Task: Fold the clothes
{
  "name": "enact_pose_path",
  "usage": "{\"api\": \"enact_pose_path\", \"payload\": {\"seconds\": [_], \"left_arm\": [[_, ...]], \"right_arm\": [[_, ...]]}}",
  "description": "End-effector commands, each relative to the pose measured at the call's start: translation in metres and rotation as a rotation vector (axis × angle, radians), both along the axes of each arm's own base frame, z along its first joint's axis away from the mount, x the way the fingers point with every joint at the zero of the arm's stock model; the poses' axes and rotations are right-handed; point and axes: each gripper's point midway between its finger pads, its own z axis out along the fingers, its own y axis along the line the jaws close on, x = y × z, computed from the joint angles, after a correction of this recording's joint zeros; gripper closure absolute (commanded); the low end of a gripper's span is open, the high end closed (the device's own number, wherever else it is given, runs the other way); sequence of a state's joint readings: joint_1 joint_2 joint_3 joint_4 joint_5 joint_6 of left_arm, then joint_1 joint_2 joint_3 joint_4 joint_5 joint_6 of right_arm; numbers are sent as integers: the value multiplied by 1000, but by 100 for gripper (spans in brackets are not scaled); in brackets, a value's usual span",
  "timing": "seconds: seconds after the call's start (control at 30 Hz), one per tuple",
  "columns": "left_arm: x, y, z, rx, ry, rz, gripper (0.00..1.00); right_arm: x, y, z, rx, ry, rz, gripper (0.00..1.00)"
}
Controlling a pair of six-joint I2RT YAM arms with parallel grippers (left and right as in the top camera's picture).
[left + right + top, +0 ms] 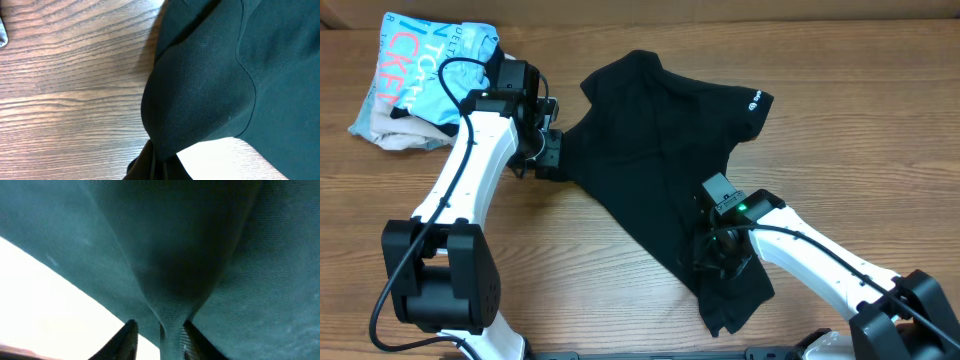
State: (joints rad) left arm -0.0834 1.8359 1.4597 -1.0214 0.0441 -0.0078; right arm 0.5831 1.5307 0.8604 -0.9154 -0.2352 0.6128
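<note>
Wooden table (pixel 620 270): raised left pincer (pixel 548 156) and right pincer (pixel 716 256) pinch black shirt (pixel 660 120).

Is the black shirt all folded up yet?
No, the shirt lies spread out and rumpled on the table.

Wooden table (pixel 600 290) carries a spread black shirt (pixel 660 130) and light folded garments (pixel 410 80).

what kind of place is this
Probably a robot lab or test bench rather than a home. White robot arms stand at a wooden table, handling a black shirt, with a pile of other clothes in the corner.
</note>
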Motion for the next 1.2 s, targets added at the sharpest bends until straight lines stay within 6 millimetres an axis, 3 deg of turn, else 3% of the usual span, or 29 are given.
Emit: {"api": "enact_pose_path", "payload": {"seconds": [0.0, 0.1, 0.3, 0.5, 0.73, 0.8, 0.83, 0.87, 0.9, 0.97, 1.17], "left_arm": [[5, -3, 4, -2, -18, -8, 96], [5, -3, 4, -2, -18, -8, 96], [5, -3, 4, -1, -18, -8, 96], [5, -3, 4, -1, -18, -7, 96], [2, -10, 4, -21, -5, -22, 96], [1, -16, 4, -37, -3, -31, 96], [0, -19, 4, -42, 0, -37, 96], [-1, -21, 4, -42, 1, -43, 96], [-1, -22, 4, -42, 3, -47, 96], [-2, -25, 4, -42, 5, -55, 96], [1, -28, 4, -47, -9, -42, 96]], "right_arm": [[0, 1, -3, -3, 11, -52, 78], [5, -1, -4, -15, 1, -96, 94], [25, -26, 2, -65, -15, -212, 96], [80, -92, 45, -133, -111, -339, 96], [159, -202, 116, -116, -373, -561, 96], [174, -224, 132, -81, -451, -591, 96], [178, -228, 139, -41, -474, -589, 81], [180, -229, 146, 4, -487, -581, 54], [179, -229, 148, 28, -486, -578, 35], [171, -229, 149, 40, -455, -581, 26], [126, -189, 134, 56, -232, -502, 22]]}}
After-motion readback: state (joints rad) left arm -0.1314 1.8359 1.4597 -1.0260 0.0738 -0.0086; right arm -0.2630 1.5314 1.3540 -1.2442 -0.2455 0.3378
